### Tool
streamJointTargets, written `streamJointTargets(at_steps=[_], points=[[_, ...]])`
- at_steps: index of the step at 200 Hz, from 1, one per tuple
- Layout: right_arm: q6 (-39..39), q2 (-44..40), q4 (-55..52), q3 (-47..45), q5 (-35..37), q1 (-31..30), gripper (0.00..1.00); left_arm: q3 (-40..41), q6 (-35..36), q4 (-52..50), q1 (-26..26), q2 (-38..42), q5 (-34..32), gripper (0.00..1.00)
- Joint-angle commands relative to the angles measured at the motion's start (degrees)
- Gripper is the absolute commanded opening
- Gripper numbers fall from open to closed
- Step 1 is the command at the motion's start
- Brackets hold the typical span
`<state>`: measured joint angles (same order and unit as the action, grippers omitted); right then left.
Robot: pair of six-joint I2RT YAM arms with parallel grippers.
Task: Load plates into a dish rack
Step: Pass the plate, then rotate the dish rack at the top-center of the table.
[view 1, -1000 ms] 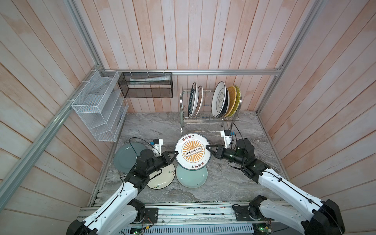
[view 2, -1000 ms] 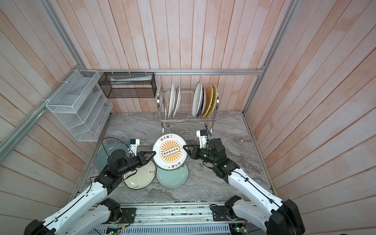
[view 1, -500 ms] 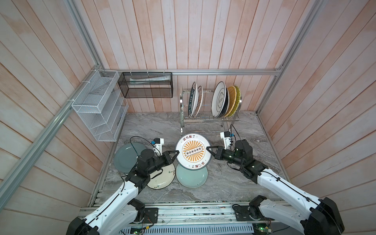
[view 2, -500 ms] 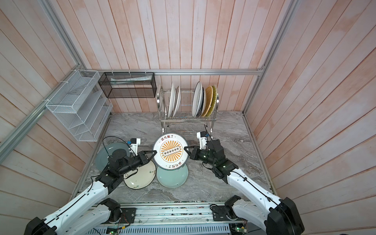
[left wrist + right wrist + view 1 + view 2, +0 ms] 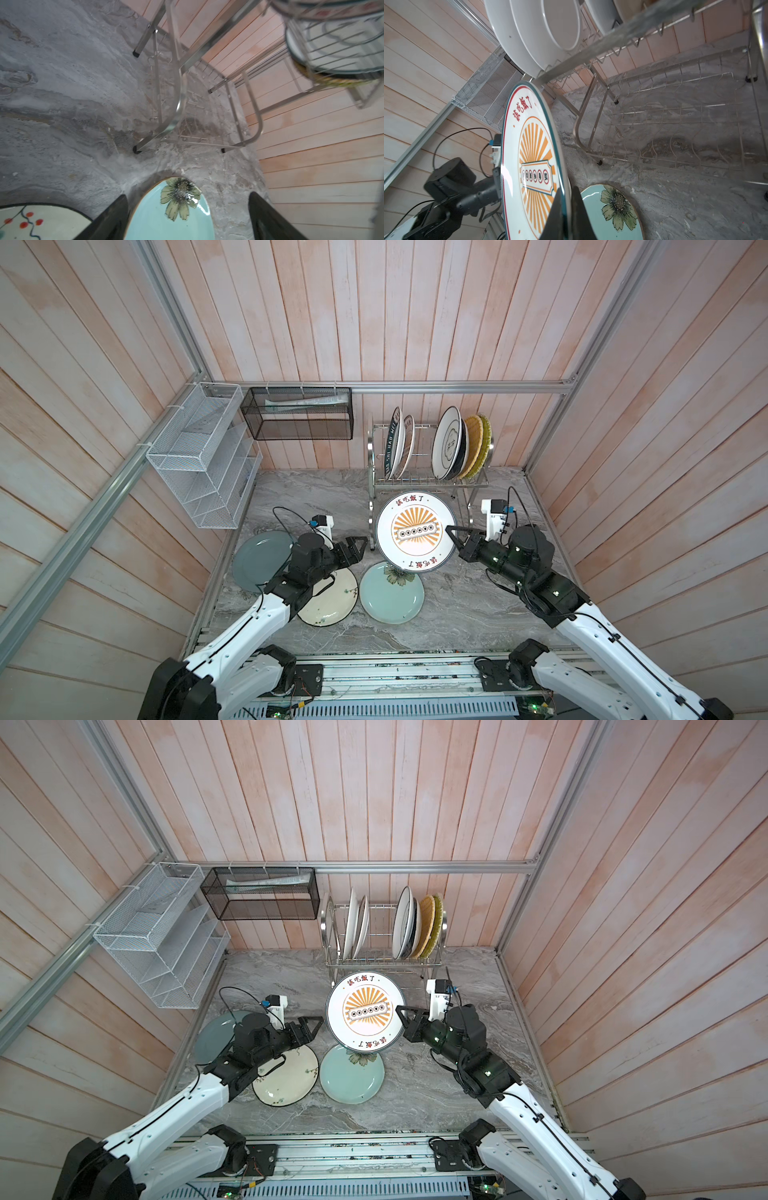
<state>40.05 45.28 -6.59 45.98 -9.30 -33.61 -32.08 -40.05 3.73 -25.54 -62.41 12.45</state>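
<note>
Sunburst plate, white with red lettering round its rim, hangs tilted on edge above the marble tabletop. It is pinched at its 3 o'clock rim by the right tool, whose jaws are closed on it. At its 9 o'clock the left tool stands with jaws spread wide, gripping nothing, just beside the rim with a narrow gap showing in both top views. At 12 o'clock, near the back wall, stands the dish rack. Its upper tier carries two white plates toward one end and a white plate, a dark one and woven yellow plates toward the other. In the right wrist view that tier's front rail crosses just past the sunburst plate's top edge. Flat on the tabletop lie a pale blue flower plate at 6 o'clock, partly under the held one, a cream floral plate at 7 o'clock beneath the left arm, and a grey-blue plate at 8 o'clock. A white mesh shelf basket and a black mesh box hang at 10 and 11 o'clock.
</note>
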Motion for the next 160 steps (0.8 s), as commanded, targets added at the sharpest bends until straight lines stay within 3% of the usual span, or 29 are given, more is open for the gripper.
streamJointTargets(at_steps=[1,77,160], points=[[-1.7,-1.8,-1.1,4.0,1.5,-0.1,0.00,-1.6,7.3,5.9,0.2,-6.1,0.9,0.98],[-5.3,-3.1,-5.7,13.3,3.9,-0.1,0.00,-8.9,18.0,15.9,-0.4,-21.8,3.9,1.00],[-11.2,3.6,-10.7,27.2,12.8,-0.1,0.00,-17.4,20.5,15.5,-2.0,-29.9,7.7,1.00]])
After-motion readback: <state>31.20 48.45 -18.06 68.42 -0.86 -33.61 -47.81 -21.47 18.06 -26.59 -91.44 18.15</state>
